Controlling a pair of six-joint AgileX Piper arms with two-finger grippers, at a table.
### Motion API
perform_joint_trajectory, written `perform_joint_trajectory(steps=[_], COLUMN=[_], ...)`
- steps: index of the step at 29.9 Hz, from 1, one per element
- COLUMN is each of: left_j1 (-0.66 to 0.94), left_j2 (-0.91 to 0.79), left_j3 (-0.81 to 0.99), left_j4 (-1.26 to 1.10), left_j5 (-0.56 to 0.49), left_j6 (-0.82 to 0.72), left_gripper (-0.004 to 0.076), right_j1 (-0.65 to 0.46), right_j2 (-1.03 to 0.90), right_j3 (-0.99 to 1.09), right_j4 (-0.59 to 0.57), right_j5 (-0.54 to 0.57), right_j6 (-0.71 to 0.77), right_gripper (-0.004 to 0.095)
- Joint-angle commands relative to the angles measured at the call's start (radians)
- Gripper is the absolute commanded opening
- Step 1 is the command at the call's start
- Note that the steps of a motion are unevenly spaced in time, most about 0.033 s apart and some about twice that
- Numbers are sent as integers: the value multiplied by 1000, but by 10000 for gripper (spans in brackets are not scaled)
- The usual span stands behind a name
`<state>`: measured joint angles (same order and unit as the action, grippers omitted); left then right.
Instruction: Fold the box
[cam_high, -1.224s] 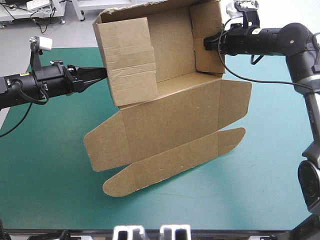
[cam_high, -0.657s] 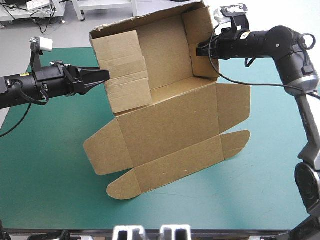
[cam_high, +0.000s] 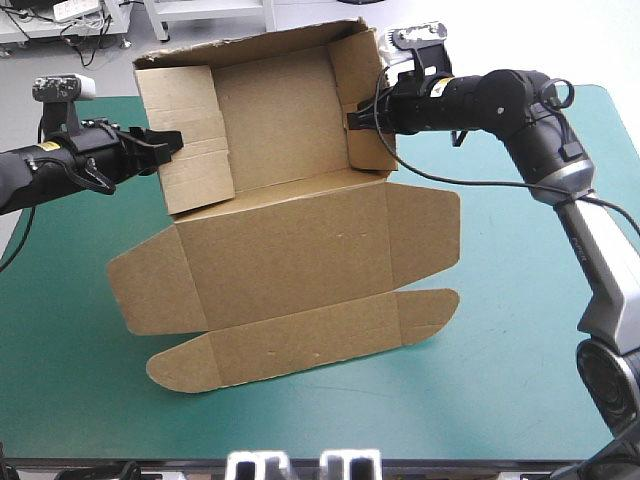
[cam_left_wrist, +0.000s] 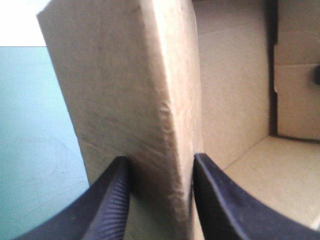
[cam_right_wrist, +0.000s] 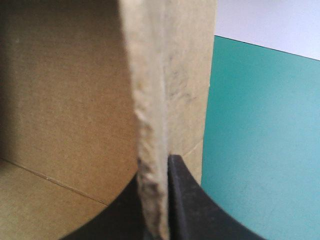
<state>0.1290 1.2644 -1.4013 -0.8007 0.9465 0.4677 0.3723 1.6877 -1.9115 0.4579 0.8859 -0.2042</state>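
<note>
The table (cam_high: 500, 400) wears a teal-green cover (cam_high: 60, 380).

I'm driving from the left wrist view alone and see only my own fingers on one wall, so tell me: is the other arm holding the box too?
Observer: Yes. The right gripper is shut on the opposite side wall of the box, as its own wrist view shows.
Operator: Where is the lid?
Observer: In the high view the lid hangs open below the raised tray. Its front flap reaches down to about the teal-green cover; I cannot tell whether it touches.
</note>
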Motion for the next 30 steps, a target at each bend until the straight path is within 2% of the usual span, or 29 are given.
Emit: perform_joint_trajectory(steps=[1, 2, 5, 10, 14, 19, 22, 26, 30], left_j1=[-9, -10, -10, -45, -113, -210, -245, -253, -258], left_j2=[-3, 2, 6, -22, -26, 1, 61, 165, 241], left_j3=[-27, -27, -27, -32, -68, -96, -96, -96, -96], left_j4=[-46, -51, -52, -46, 13, 257, 377, 410, 417], left_j5=[-95, -93, -62, -57, -18, -10, 32, 109, 104], left_j6=[-39, -39, -36, -36, -84, -248, -360, -397, -452], left_gripper=[235, 197, -8, -10, -10, -10, -10, -10, -10], right_j1=[63, 76, 116, 168, 172, 165, 131, 98, 76], right_j2=[-71, -73, -72, -72, -72, -70, -54, -3, 75], right_j3=[-30, -30, -30, -30, -30, -30, -29, -29, -29], right_j4=[26, 7, -77, -213, -328, -475, -401, -338, -291], right_j5=[-40, -33, -8, 42, 208, 370, 370, 370, 370], right_j6=[45, 57, 115, 217, 297, 364, 354, 334, 334], right_gripper=[-3, -3, -3, -3, -3, -4, -4, -5, -5])
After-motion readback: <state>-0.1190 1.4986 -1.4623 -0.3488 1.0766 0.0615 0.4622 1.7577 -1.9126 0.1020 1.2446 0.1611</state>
